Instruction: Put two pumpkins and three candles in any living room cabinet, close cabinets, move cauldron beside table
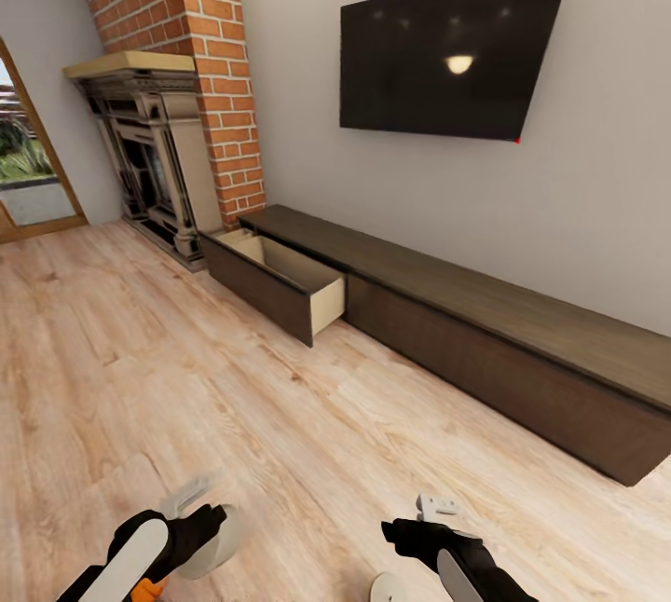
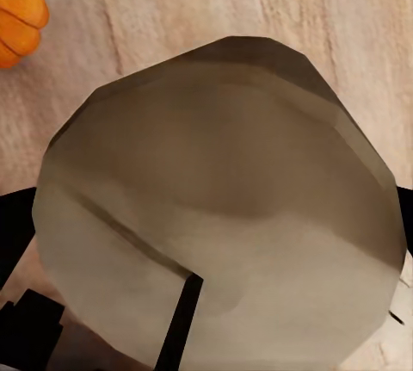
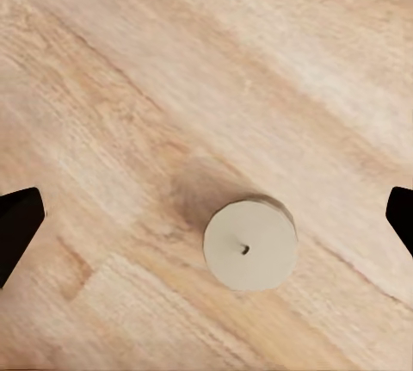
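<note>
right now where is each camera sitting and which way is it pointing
Head view: on the head, looking forward and down at the cabinet, its drawer open; both arms show.
Left wrist view: on the left arm, tight on a candle; pumpkin beside.
Right wrist view: above the floor, over another candle, fingertips apart.
Shared: wooden floor.

Two candles (image 2: 224,207) (image 3: 250,244), one pumpkin (image 2: 19,11), one cabinet (image 1: 447,322)

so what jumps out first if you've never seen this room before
The long dark cabinet along the wall, with its end drawer by the brick fireplace pulled open and showing a pale inside, under a big black TV. Close up, the left claw holds a candle, with a pumpkin on the floor nearby. The right claw hangs open over another candle standing on the wood floor.
</note>
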`<state>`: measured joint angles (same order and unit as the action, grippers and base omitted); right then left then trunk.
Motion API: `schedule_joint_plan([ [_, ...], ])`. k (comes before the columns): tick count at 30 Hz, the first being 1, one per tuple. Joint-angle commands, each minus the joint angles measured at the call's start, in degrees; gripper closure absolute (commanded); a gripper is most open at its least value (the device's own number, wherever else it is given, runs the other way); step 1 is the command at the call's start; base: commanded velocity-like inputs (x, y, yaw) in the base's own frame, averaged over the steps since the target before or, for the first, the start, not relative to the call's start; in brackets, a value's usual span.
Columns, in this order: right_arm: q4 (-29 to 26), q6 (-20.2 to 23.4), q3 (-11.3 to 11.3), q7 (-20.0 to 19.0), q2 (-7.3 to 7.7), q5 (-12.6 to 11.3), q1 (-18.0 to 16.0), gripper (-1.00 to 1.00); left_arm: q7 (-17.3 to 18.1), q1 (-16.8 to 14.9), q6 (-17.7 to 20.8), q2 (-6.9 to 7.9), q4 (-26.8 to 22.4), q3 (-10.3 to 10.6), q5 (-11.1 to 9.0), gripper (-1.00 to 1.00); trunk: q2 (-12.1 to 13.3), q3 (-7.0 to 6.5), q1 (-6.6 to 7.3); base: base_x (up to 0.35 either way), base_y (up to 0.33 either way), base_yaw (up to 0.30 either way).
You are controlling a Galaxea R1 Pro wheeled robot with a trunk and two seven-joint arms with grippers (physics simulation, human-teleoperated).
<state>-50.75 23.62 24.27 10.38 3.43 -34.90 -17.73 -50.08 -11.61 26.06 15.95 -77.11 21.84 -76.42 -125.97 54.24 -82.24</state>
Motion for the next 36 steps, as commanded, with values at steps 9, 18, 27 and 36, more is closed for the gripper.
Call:
schedule_joint_plan([
  [9,-0.13,0.11,0.17,0.51,0.08,-0.66,-0.04,-1.0,-0.23,-0.07,0.22,0.04,-0.36,0.13,-0.13,1.0,-0.03,0.05,0.01,0.0,0.0,0.245],
  [18,-0.17,0.11,0.17,0.46,0.1,-0.65,-0.04,-1.0,-0.28,-0.07,0.22,-0.8,-0.41,0.14,0.47,1.0,-0.03,0.05,0.01,0.095,-0.011,0.025],
  [27,-0.22,0.06,0.21,0.4,0.2,-0.6,-0.03,-1.0,-0.28,-0.07,0.22,-0.91,-0.41,0.14,0.42,1.0,-0.03,0.05,0.01,0.037,-0.009,0.0],
  [36,-0.22,0.02,0.25,0.26,0.17,-0.61,-0.04,-1.0,-0.28,-0.07,0.22,-0.92,-0.41,0.19,0.45,1.0,-0.03,0.05,0.01,0.056,0.0,0.0],
])
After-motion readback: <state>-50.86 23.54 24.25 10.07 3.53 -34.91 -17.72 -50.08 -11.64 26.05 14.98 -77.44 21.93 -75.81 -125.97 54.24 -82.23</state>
